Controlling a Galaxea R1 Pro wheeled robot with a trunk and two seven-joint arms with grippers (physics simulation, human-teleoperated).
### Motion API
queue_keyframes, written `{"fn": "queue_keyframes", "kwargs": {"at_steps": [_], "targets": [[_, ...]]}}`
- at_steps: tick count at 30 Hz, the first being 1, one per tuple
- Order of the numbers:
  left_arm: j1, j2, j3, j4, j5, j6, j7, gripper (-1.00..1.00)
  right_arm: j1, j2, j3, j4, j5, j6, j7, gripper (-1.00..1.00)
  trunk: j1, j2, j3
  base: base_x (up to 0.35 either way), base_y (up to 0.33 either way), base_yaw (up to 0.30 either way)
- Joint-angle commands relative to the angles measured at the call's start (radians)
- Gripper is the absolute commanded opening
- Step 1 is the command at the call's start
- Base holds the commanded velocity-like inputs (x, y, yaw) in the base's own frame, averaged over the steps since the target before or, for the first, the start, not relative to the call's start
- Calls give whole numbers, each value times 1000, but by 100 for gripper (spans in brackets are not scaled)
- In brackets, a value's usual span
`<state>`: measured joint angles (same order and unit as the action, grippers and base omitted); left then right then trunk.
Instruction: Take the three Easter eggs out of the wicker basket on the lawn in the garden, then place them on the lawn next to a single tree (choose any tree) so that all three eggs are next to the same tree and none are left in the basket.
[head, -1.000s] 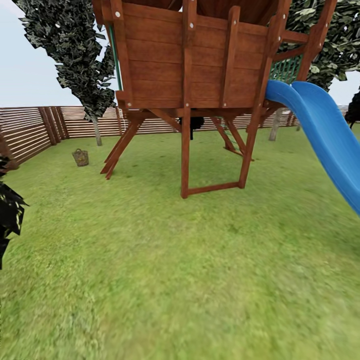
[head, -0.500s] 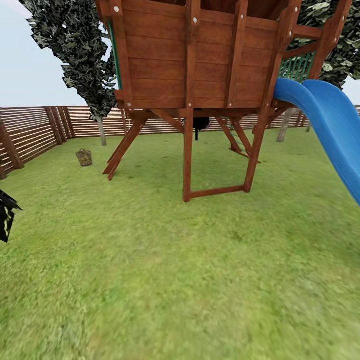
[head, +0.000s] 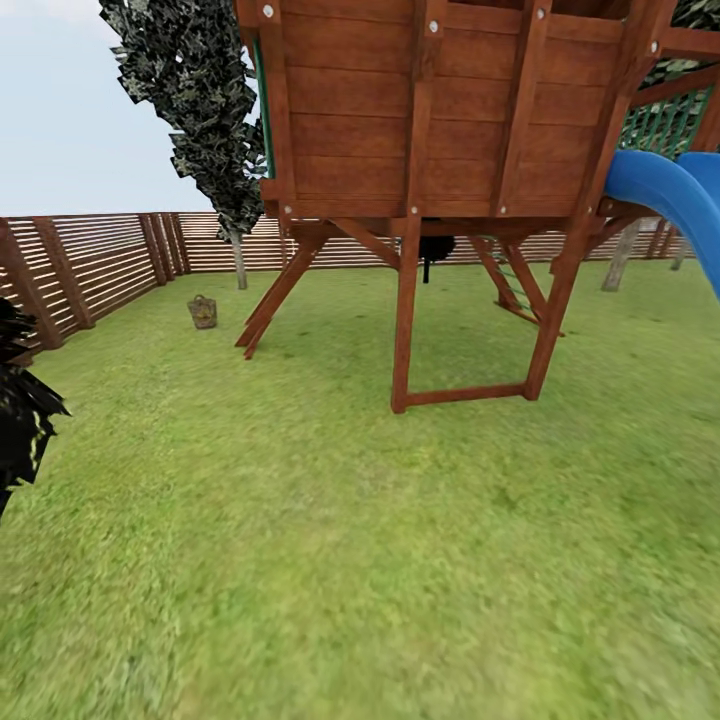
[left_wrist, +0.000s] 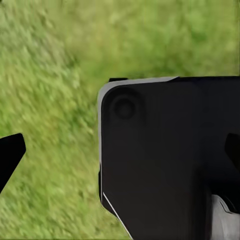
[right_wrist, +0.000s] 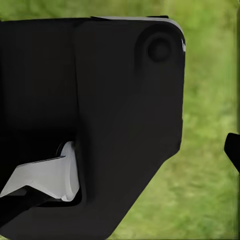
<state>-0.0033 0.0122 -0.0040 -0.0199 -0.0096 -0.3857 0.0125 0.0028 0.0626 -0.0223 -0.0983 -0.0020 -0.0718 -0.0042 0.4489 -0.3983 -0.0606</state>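
The wicker basket (head: 202, 312) is a small tan shape far off on the lawn (head: 330, 540), left of the playset's slanted leg. At this distance the Easter eggs cannot be made out in it. Behind it, by the fence, a tree (head: 238, 262) rises on a pale trunk with dark speckled foliage. Another pale trunk (head: 620, 256) stands at the far right. In the left wrist view my left gripper (left_wrist: 120, 155) hangs open over grass and a dark part of the robot, black fingertips (left_wrist: 10, 156) far apart. My right gripper (right_wrist: 120, 165) is open too, one fingertip (right_wrist: 233, 149) at the picture's edge.
A big brown wooden playset (head: 440, 120) on posts stands ahead, with a blue slide (head: 665, 195) at its right. A brown slat fence (head: 90, 265) bounds the garden. Black foliage (head: 20, 420) pokes in at the left edge. A small black tree (head: 434, 248) stands behind the playset.
The whole head picture has shifted right and the playset looms a little larger, so the camera has turned and moved. Nothing on the lawn has moved.
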Motion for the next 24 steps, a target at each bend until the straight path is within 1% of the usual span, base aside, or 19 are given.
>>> {"fn": "queue_keyframes", "kwargs": {"at_steps": [1, 10, 24], "targets": [[-1, 0, -1, 0, -1, -3, 1, 100, 0, 0, -2, -1, 0, -2, 0, 100, 1, -2, -2, 314, -87, 94], [0, 0, -1, 0, -1, -3, 2, 100, 0, 0, -2, -1, -1, -2, 0, 100, 1, -2, -2, 316, -63, 57], [0, 0, -1, 0, -1, -4, 2, 100, 0, 0, -3, -1, -1, -2, 0, 100, 1, -2, -11, 327, -5, 194]]}}
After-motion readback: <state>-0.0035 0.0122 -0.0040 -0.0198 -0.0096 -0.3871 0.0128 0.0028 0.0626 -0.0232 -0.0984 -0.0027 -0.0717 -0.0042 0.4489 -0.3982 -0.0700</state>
